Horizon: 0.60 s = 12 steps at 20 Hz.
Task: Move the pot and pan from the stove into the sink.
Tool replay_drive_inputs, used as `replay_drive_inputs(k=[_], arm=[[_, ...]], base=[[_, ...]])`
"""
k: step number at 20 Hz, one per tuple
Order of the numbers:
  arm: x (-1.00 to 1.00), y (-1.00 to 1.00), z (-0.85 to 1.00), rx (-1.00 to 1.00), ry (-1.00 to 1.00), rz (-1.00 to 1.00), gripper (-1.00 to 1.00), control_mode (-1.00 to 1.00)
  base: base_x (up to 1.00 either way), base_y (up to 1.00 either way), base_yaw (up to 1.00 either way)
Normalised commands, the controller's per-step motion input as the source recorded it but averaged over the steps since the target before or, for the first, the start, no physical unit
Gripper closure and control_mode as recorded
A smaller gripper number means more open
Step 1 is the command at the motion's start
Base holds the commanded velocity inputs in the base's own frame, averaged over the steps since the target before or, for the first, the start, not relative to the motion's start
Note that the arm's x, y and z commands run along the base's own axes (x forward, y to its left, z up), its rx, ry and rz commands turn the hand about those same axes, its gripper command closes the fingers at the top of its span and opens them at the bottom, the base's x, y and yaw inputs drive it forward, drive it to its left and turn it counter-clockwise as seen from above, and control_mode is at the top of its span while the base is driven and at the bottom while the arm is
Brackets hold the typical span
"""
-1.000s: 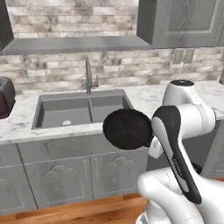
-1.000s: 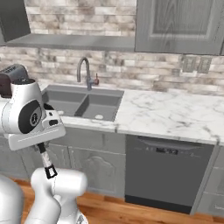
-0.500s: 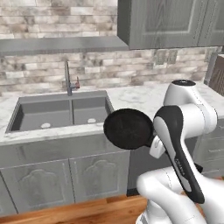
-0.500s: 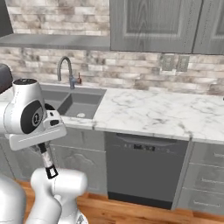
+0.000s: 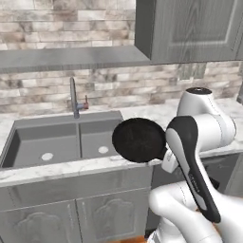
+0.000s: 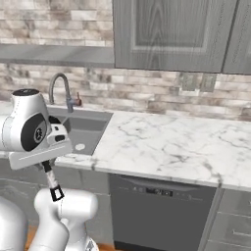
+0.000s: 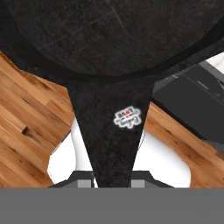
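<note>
The hand (image 7: 113,181) is clamped on the handle of the pan (image 5: 139,140), which juts straight out ahead of it over the bench (image 5: 71,166) front edge; the sink (image 5: 61,142) lies just beyond and left of the pan

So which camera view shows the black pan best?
The left base view: there the pan shows whole, its round body in the air before the sink. The hand view shows only part of its dark body and handle, very close. In the right base view just the thin handle hangs below the arm.
</note>
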Motion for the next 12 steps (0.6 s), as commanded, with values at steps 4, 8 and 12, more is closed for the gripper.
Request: replay_drive_inputs(k=[4, 8, 12], arm=[[0.0, 0.0, 0.0, 0.0, 0.0, 0.0, 1.0, 1.0], [0.0, 0.0, 0.0, 0.0, 0.0, 0.0, 1.0, -1.0], [0.38, 0.01, 0.0, 0.01, 0.0, 0.0, 1.0, -1.0]], base=[[0.81, -0.09, 0.0], [0.07, 0.0, 0.0], [0.0, 0.0, 0.0]])
